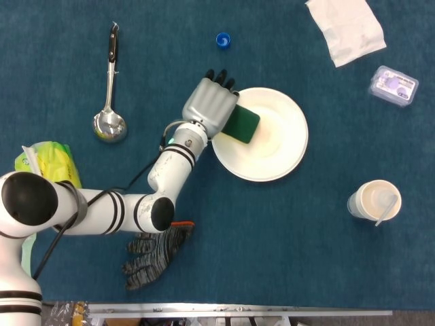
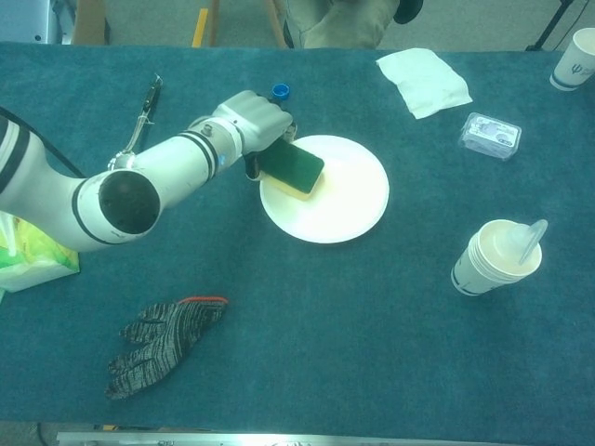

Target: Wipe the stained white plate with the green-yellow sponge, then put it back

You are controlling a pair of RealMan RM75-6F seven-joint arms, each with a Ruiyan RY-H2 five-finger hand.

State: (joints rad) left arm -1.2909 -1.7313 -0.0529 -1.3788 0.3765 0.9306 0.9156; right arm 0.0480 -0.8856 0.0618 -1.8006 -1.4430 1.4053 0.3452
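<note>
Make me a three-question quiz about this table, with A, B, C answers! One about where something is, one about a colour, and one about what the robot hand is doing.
1. Where is the sponge?
A. On the left part of the white plate
B. Beside the paper cup
C. On the glove

2. What colour is the little bottle cap?
A. Red
B. Blue
C. Yellow

3. What is the left hand doing?
A. Resting open on the table
B. Lifting the ladle
C. Holding the sponge

Answers:
1. A: the sponge lies on the left side of the white plate.
2. B: the bottle cap beyond the plate is blue.
3. C: the left hand has its fingers wrapped over the sponge's end.
</note>
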